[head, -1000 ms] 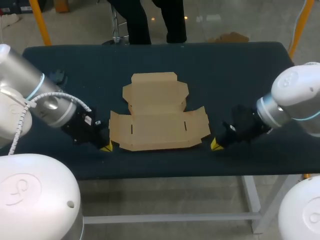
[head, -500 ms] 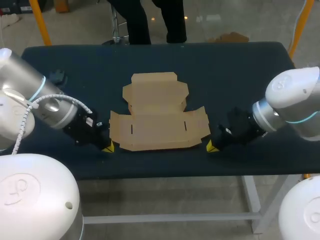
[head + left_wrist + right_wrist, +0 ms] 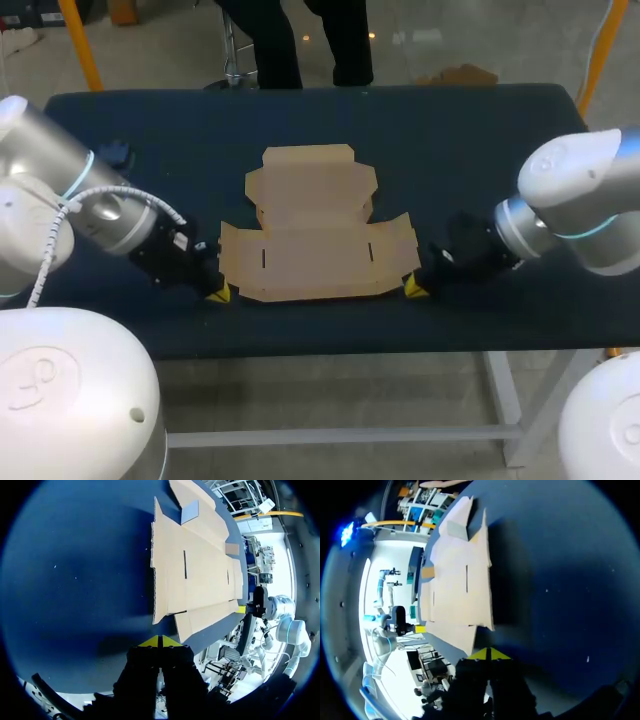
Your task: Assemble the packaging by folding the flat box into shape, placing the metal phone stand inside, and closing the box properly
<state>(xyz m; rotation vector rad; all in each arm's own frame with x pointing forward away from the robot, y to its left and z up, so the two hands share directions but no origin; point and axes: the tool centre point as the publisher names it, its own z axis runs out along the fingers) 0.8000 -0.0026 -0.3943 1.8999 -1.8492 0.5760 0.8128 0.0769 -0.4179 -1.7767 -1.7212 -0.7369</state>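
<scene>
Lying flat, the tan cardboard box (image 3: 318,255) sits between left tool (image 3: 218,293) and right tool (image 3: 414,288), both closed, empty.

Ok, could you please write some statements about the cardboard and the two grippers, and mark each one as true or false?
1. The cardboard box lies flat and unfolded on the table. True.
2. The left gripper grips a flap of the box. False: it is shut on nothing, just beside the box's near left corner.
3. The right gripper is at the box's near right corner. True.
4. The right gripper is wide open. False: it is shut, with its yellow tips together.
5. A phone stand lies on the cardboard. False: nothing lies on it.
</scene>
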